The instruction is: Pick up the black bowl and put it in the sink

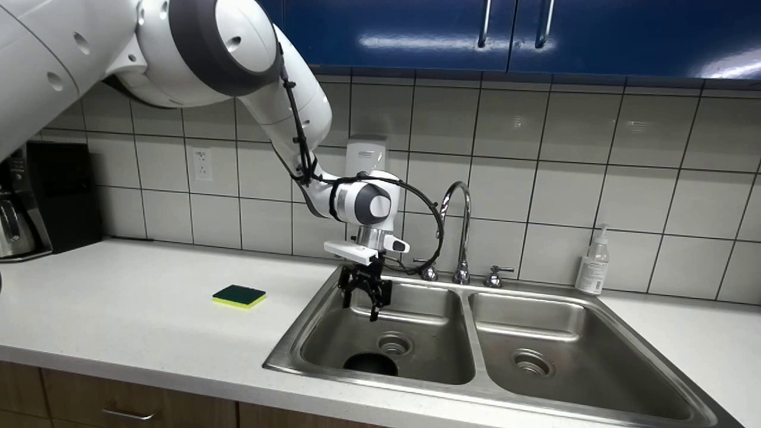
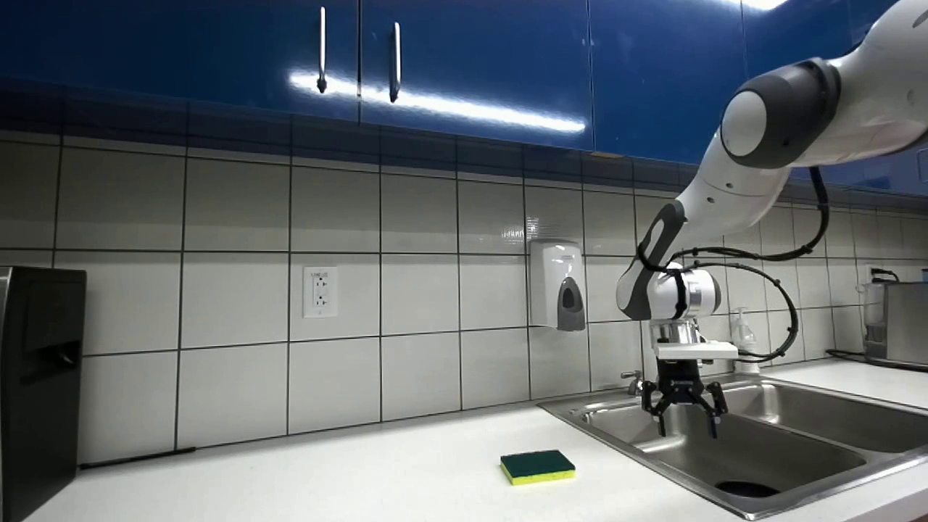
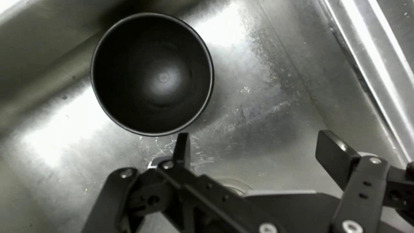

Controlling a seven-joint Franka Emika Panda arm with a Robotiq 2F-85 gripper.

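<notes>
The black bowl rests upright on the floor of the sink, in the basin nearer the sponge and close to its front wall. In an exterior view only part of the bowl shows past the sink rim. In the wrist view the whole bowl shows, opening up and empty, on the steel basin floor. My gripper is above the same basin, toward its back, apart from the bowl. Its fingers are spread with nothing between them, also in an exterior view and the wrist view.
A green-yellow sponge lies on the counter beside the sink. The chrome faucet stands behind the sink, close to the arm. A soap bottle stands at the back corner. A wall dispenser hangs above the counter.
</notes>
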